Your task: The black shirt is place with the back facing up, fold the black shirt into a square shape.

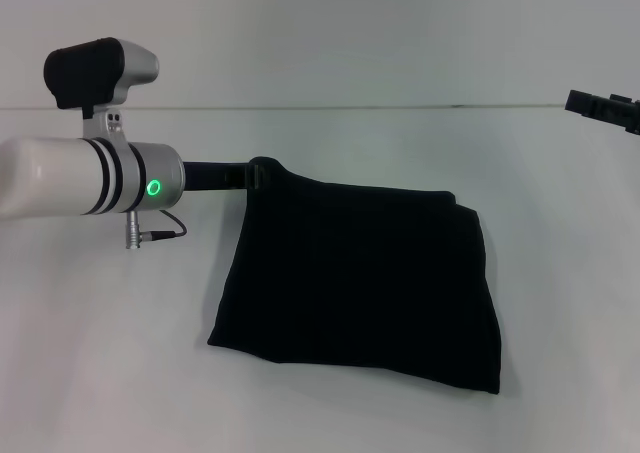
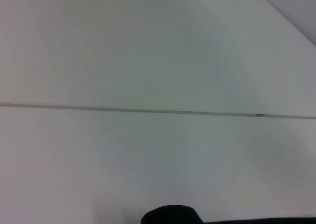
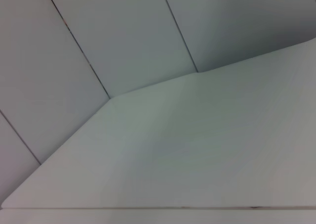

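Now | black shirt (image 1: 360, 283) folded square-ish, edges ragged | left gripper (image 1: 245, 176) pinching its far left corner | right gripper (image 1: 605, 108) well apart (fingers unreadable) | table (image 1: 560, 273) bare around.

White cylindrical left arm (image 1: 60, 178), ringed with black bands beside a silver collar bearing a glowing green ring light (image 1: 154, 187). Black-capped silver camera housing (image 1: 98, 71) on top. Thin black cable (image 1: 165, 231) looping beneath. Black right gripper (image 1: 603, 108).
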{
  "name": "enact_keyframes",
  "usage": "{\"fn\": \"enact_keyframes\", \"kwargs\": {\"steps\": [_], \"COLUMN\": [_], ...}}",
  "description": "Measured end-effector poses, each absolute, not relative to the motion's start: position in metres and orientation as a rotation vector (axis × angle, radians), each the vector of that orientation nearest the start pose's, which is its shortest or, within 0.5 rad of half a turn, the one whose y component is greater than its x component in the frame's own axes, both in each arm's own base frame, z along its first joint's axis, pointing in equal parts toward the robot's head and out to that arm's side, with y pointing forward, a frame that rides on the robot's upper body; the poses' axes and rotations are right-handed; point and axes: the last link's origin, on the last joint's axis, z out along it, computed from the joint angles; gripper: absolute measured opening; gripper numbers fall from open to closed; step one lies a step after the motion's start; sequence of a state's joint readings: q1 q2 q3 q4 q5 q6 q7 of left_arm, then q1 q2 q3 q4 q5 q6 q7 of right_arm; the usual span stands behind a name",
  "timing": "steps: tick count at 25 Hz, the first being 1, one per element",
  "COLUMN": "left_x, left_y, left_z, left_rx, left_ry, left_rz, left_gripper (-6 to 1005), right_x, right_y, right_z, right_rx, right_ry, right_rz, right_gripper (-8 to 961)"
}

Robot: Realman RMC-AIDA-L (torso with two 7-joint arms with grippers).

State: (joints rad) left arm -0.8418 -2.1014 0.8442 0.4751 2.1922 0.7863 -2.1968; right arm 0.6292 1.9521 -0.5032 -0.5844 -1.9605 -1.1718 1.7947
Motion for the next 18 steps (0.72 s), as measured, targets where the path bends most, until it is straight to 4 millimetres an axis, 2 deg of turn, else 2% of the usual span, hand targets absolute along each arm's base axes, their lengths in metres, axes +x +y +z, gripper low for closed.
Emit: {"fn": "enact_keyframes", "kwargs": {"steps": [18], "left_x": [-0.253], "left_y": [0.435], "left_z": [-0.031], "left_rx": [-2.066], "left_ry": [-1.439], "left_rz": [-0.436], "left_gripper": [41], "right_x": [0.293], "right_y": [0.415], "right_z": [0.085], "right_rx": [-2.095], "right_ry": [1.124], "right_rz": [0.745], "right_gripper": [930]}}
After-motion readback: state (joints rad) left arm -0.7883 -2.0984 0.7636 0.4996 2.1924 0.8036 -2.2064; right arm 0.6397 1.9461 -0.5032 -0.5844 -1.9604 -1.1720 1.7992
